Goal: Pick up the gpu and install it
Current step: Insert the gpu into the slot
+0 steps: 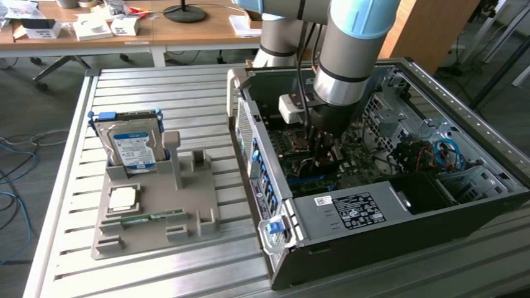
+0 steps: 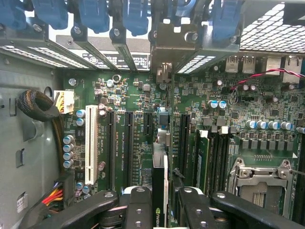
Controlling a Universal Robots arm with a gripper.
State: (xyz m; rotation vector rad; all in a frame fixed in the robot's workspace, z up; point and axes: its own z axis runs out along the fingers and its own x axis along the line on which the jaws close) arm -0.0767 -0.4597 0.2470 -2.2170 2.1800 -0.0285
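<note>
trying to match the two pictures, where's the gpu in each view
Exterior view: the gpu hangs under the gripper, inside the open computer case, over the motherboard.
Wrist view: the gpu stands edge-on between the black fingers, above the expansion slots.
Shared landmark: the green motherboard, also seen in the exterior view.

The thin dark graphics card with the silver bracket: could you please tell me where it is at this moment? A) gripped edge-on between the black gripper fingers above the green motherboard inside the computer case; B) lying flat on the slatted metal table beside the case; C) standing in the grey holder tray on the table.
A: the wrist view shows the thin dark graphics card clamped between the black gripper fingers, over the green motherboard.
</note>
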